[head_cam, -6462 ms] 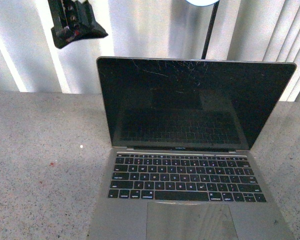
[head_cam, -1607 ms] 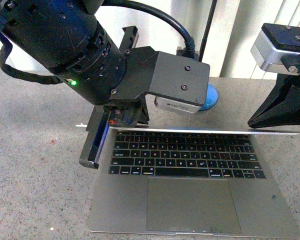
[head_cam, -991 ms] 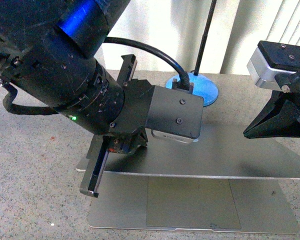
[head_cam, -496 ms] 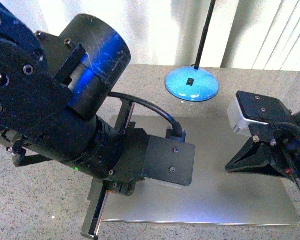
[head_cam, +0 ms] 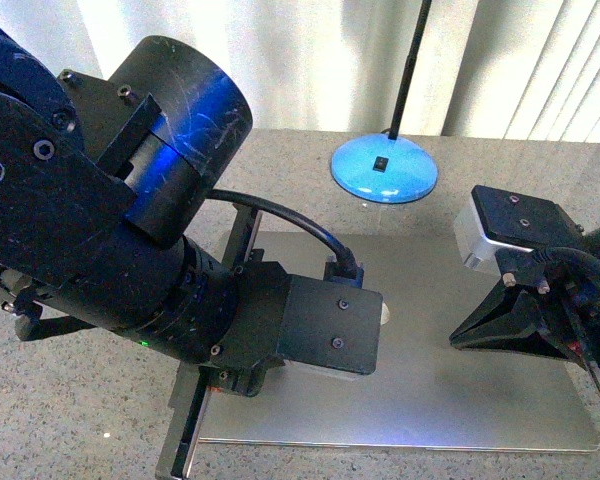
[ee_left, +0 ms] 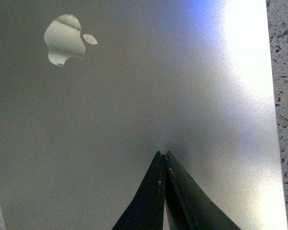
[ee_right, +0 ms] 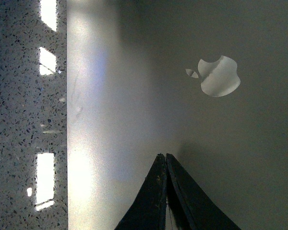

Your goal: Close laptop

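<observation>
The laptop (head_cam: 430, 400) lies on the table with its grey lid folded flat; keys and screen are hidden. Its shiny apple logo shows in the left wrist view (ee_left: 65, 38) and the right wrist view (ee_right: 220, 76). My left gripper (ee_left: 162, 154) is shut, its tips touching the lid (ee_left: 134, 96); in the front view the bulky left arm (head_cam: 130, 250) covers the lid's left part. My right gripper (head_cam: 455, 343) is shut and empty, with its tips on the lid's right half, also seen in the right wrist view (ee_right: 162, 155).
A blue round lamp base (head_cam: 384, 170) with a thin black pole (head_cam: 410, 65) stands just behind the laptop. The speckled stone table (head_cam: 70, 420) surrounds it. White curtains (head_cam: 310, 60) hang at the back.
The lid has come down from half open, with keys and trackpad showing, to flat shut. Both arms followed it down and forward, grippers shut throughout.
</observation>
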You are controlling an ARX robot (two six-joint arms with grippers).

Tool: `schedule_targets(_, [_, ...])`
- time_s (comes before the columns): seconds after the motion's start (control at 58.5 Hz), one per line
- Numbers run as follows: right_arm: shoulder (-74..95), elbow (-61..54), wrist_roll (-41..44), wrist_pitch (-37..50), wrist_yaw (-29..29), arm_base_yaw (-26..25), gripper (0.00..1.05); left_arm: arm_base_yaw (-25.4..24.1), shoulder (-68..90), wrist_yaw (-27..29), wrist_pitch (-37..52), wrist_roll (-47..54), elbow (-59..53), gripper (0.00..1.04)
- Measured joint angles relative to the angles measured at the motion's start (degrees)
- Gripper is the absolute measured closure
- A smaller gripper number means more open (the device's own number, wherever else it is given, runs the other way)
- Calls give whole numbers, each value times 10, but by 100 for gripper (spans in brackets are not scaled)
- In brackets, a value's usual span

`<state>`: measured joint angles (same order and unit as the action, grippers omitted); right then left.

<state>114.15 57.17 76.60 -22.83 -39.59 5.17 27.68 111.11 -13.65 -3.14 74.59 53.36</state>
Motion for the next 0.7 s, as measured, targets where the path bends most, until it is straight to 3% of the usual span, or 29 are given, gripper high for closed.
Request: schedule_targets(0.701, [0,-10,-11,17,0,2,102,0,-21,4,-4,-1,-9,101])
